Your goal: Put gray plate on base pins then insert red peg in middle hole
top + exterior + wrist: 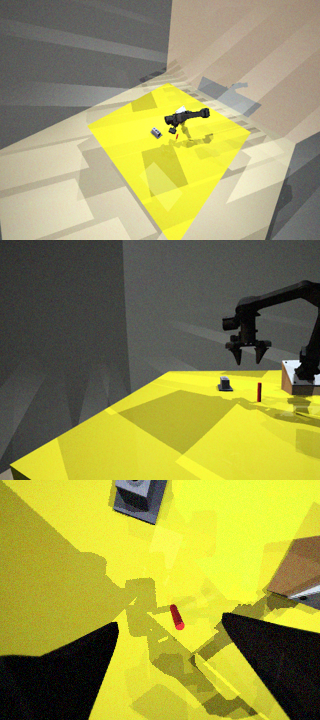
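The gray plate (224,382) (143,491) sits level as a thick block on the base (225,389) (152,516), whose wider foot shows around it. Holes show along its top in the top view; the wrist view cuts off most of it. The red peg (177,136) (259,392) (176,617) stands upright on the yellow table, apart from the base. My gripper (248,364) (170,622) is wide open and empty, pointing down well above the table. In the wrist view the peg shows between the fingertips, but far below them.
The yellow table (165,222) (116,446) carries everything. A white-topped brown block (286,380) (305,562) stands by the arm's foot, on the peg's far side from the base. Dark shadows cross the table around the peg.
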Controlling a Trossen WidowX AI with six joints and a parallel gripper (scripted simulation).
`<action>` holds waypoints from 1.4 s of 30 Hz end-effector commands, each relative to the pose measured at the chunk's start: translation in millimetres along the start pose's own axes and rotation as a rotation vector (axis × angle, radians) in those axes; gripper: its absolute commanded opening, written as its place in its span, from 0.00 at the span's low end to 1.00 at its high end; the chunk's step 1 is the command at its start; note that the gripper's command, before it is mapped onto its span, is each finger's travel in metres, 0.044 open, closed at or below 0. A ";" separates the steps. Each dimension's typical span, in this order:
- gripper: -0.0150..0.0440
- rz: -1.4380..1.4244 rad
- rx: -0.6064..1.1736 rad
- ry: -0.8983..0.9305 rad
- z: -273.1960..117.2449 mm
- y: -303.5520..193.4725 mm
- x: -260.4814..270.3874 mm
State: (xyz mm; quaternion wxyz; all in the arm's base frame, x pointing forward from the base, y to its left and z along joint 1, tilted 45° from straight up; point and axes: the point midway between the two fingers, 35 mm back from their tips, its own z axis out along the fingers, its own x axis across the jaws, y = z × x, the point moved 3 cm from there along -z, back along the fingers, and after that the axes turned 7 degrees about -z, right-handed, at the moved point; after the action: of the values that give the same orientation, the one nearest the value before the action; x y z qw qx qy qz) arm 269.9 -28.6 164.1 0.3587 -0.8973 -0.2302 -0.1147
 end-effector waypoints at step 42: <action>1.00 -0.101 0.011 0.001 87.6 -45.7 -12.6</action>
State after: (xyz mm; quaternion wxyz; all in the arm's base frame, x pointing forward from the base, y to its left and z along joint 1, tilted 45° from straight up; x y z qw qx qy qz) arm 240.4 52.5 127.3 0.3551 -0.8833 -0.2757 -0.1325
